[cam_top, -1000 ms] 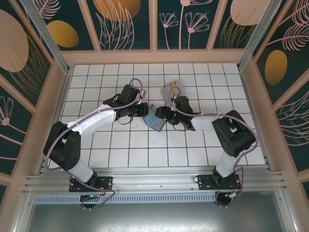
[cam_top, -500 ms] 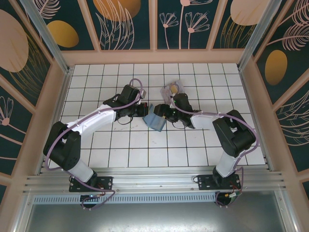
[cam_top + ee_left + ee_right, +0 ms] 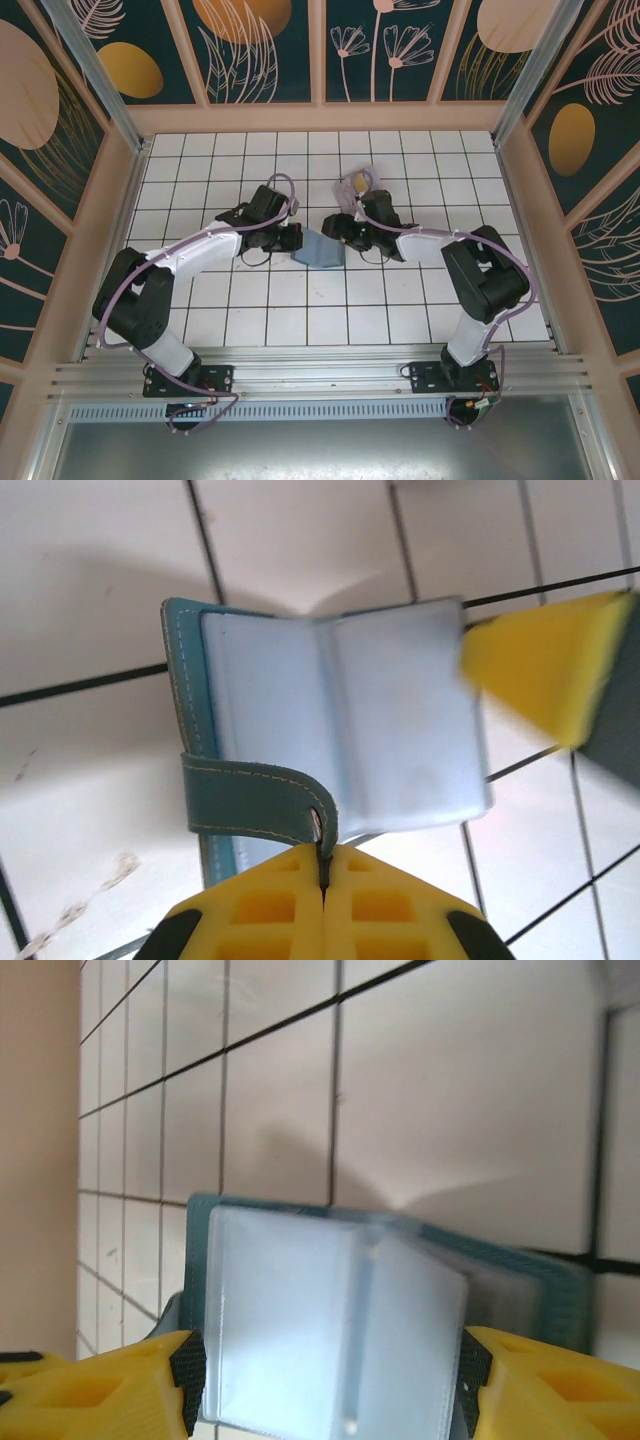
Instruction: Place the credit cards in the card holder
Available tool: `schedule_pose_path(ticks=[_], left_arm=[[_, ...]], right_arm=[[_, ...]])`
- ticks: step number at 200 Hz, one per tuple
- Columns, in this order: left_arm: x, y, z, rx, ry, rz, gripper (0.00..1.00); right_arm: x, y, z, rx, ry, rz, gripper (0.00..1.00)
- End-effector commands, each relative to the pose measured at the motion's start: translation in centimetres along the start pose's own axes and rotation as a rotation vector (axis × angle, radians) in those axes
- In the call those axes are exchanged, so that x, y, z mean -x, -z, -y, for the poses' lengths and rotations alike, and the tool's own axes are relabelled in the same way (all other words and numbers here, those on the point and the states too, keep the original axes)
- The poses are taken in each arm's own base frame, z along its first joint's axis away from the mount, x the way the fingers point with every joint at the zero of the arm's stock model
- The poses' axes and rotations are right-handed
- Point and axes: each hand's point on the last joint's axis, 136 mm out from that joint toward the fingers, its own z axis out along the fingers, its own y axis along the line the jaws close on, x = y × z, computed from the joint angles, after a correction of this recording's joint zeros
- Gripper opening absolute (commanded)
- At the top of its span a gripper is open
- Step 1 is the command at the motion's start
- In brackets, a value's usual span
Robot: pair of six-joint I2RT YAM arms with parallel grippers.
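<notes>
Cards [image 3: 357,186] lie on the table [image 3: 200,160] at 1 o'clock of the holder [image 3: 400,730] in the top view, partly under the right wrist. None is picked up. Holder is mid-table, open, pale inner leaves up.

Left gripper [image 3: 323,870]: clenched on the strap [image 3: 262,798], jaws fully together on its tip at the holder's 9 o'clock edge. Right gripper [image 3: 327,1372]: jaws spread wide, released, with the open leaves showing between them. From the left wrist we see one right finger [image 3: 545,670] at the holder's 2 o'clock corner and nothing on the opposite edge, so we read it as holding nothing. We can't tell if that finger touches the leaf.

Step, as we read it: pin the holder open so a card can go in. To do it well:
- left pulls the strap low and flat; if it lifts, the holder tilts and the leaves fold shut
- right presses the 2 o'clock leaf down before going for the cards
- we take one card by a short edge, not the bunch
- we bring it in shallow along the leaf into the pocket mouth; a thin card against a soft leaf will likely buckle if pushed steep

Contents: both leaves look empty in both wrist views, no card edge showing. Pocket mouths are too blurred to place.
</notes>
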Motion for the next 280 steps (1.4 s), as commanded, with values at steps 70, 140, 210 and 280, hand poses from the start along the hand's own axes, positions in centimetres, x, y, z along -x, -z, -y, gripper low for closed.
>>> schedule_pose_path(ticks=[70, 140, 210, 280], left_arm=[[-3.6, -1.2, -2.1, -0.02, 0.101, -0.077, 0.15], [2.7, 2.1, -0.9, 0.031, 0.023, 0.025, 0.53], [10.8, 0.1, -0.2, -0.042, 0.02, 0.143, 0.62], [16.3, -6.9, 3.2, -0.258, 0.05, 0.117, 0.61]], right_arm=[[9.4, 6.4, 5.7, -0.274, 0.132, 0.158, 0.68], [16.3, 4.8, 6.6, -0.464, 0.339, 0.141, 0.68], [20.0, 4.1, 8.0, -0.575, 0.361, 0.142, 0.69], [19.2, 2.8, 9.7, -0.573, 0.339, 0.085, 0.69]])
